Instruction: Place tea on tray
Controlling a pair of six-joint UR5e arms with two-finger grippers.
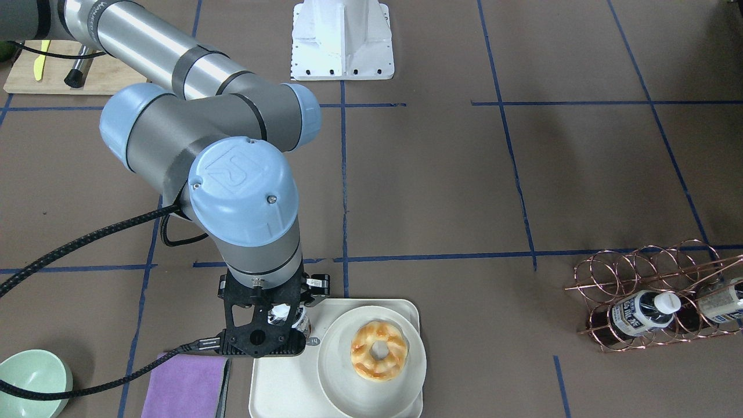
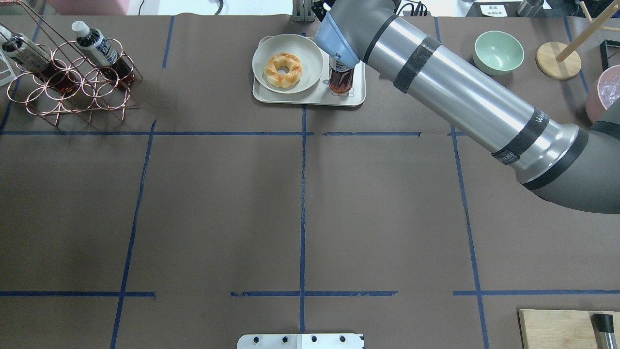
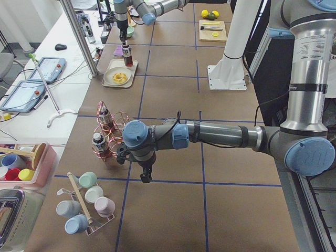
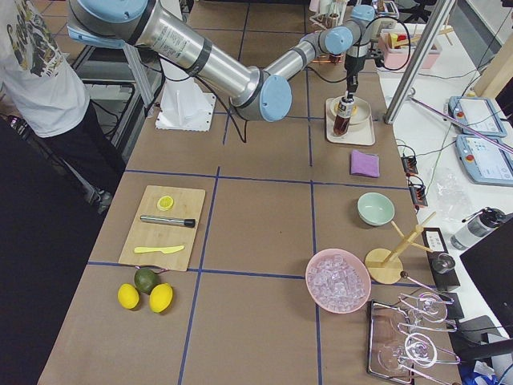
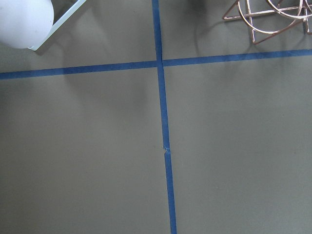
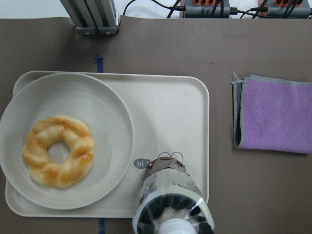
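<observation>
Here, tea (image 6: 168, 187) upright near tray (image 6: 170, 97) rim, plate (image 6: 107, 107) just beside, purple cloth (image 6: 275, 114) off-tray, right gripper (image 1: 282, 318) at cap, left gripper (image 3: 146, 177) well apart and not clamped on anything, can't tell if the right is clamped.

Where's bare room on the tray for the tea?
Free: the tray strip between the plate and the rim beside the purple cloth, where the tea is. Crowded: the plate with the donut fills the rest.

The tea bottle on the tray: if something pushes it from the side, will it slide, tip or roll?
The tea bottle stands tall on a narrow base, so a push near the cap would probably tip it. Being round, it would then likely roll, though the raised rim of the tray may stop it.
</observation>
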